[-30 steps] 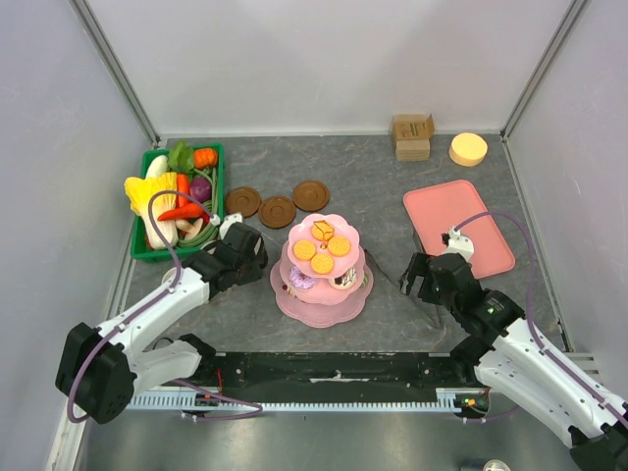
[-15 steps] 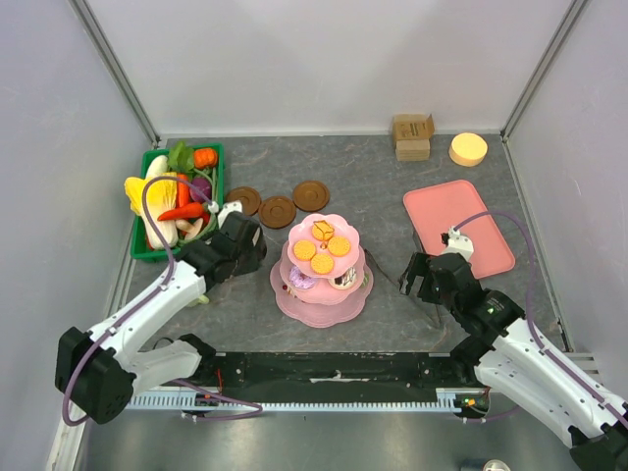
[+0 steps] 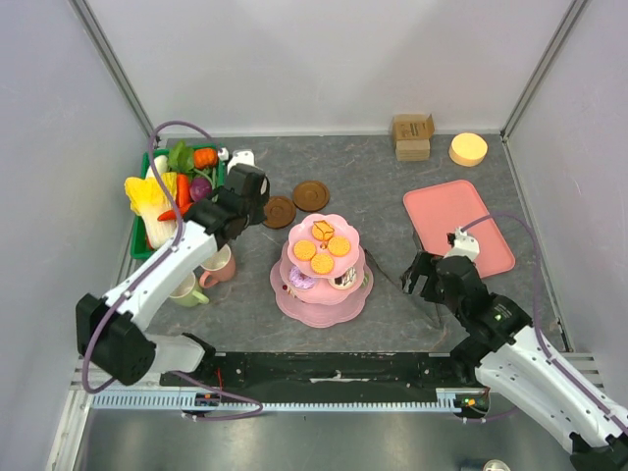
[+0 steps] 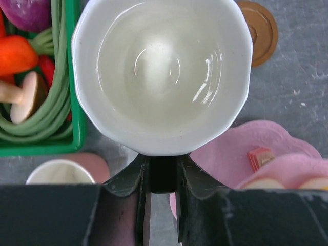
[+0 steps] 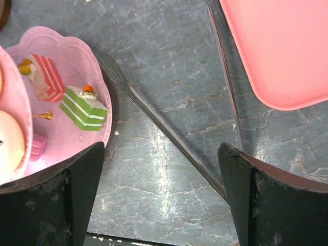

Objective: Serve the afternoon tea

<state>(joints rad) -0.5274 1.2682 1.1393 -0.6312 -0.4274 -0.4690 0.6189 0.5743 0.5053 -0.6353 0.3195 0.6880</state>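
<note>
My left gripper [image 4: 163, 166] is shut on the dark handle of a mug [image 4: 161, 77] with a glossy white inside, held upright off the table. In the top view the left gripper [image 3: 247, 186] hangs beside the green basket, near two brown saucers [image 3: 280, 211]. A pink mug [image 3: 218, 267] and a pale mug [image 3: 186, 289] stand left of the pink tiered stand [image 3: 294, 304]. Orange biscuits [image 3: 322, 250] lie on its top tier; green cake [image 5: 84, 107] and red cake [image 5: 43, 77] lie on the lower one. My right gripper [image 5: 161, 154] is open and holds nothing.
A green basket [image 3: 142, 250] of toy vegetables stands at the left. Metal tongs [image 5: 154, 118] lie between the stand and a pink tray [image 3: 456, 226]. Cardboard boxes [image 3: 412, 135] and a yellow disc [image 3: 468, 149] sit at the back right.
The left arm has carried the mug away from the near left of the stand toward the back, uncovering the pink and pale mugs. The right arm has stayed put.
</note>
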